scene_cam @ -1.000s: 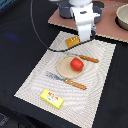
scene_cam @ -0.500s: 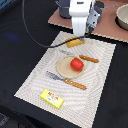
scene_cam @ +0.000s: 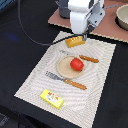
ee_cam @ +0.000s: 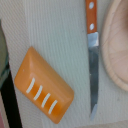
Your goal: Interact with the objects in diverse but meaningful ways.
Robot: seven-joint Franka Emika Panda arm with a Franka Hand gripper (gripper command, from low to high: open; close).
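The hand [scene_cam: 84, 35] hovers over the bread loaf [scene_cam: 74, 41]; whether it is open cannot be told. A knife [ee_cam: 92, 55] lies beside the loaf.

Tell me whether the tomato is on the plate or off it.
On it. In the exterior view the red tomato sits within the rim of the beige plate, toward its side nearest the knife.

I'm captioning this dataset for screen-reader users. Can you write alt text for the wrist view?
An orange bread loaf with white score marks lies tilted on a pale woven placemat. Beside it, apart from it, lies a knife with an orange handle and grey blade, and past the knife the curved rim of a beige plate shows at the picture's edge.
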